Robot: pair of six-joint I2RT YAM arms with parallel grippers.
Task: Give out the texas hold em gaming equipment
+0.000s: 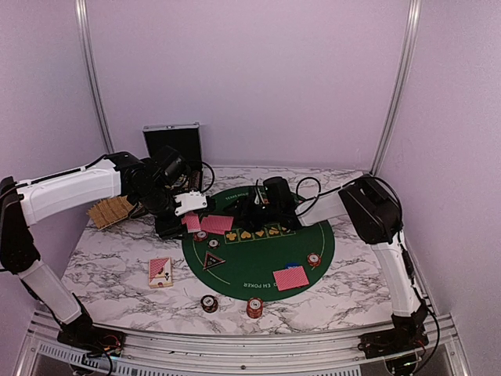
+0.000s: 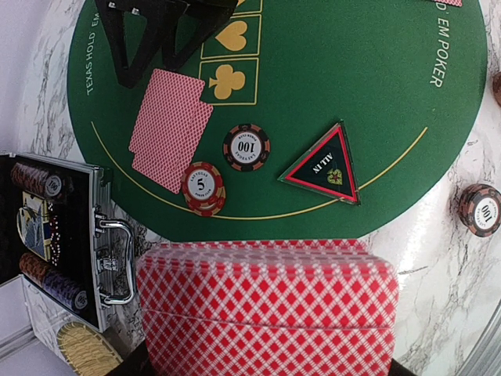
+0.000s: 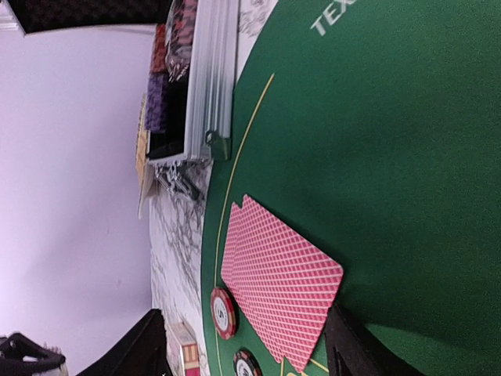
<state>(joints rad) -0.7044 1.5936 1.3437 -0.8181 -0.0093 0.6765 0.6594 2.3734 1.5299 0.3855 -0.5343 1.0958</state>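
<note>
**Lift clear, then take the next cards**

The right claw (image 3: 244,313) hangs low over the far left part of the mat (image 1: 258,254). Its fingers are spread well apart, one on each side of a pair of cards (image 3: 278,290) lying flat and face down on the felt. It holds nothing. One corner of the pair sits just beside a finger, and I cannot tell whether they touch.

The left claw (image 1: 188,205) is pressed together on the deck (image 2: 266,305). It holds the deck above the mat's left edge, near the open case (image 2: 55,235).

This seat looks served, and a second pair (image 1: 291,277) already lies at the mat's near right. So the step in hand is probably to clear away from the laid cards.

- **Lifting off:** Rise straight up before swinging. A sideways start could catch that corner, skew the pair, or slide it into the chips (image 2: 202,186) just beside it.
- **Taking the next cards:** Keep the deck level and steady in the left claw. The right claw should meet the deck at its free edge and close slowly. The cards are thin and slick, so a hard or deep pinch is likely to drag several along.
- **Laying them down:** Use bare felt near the rim, apart from the triangle button (image 1: 212,260).
</note>
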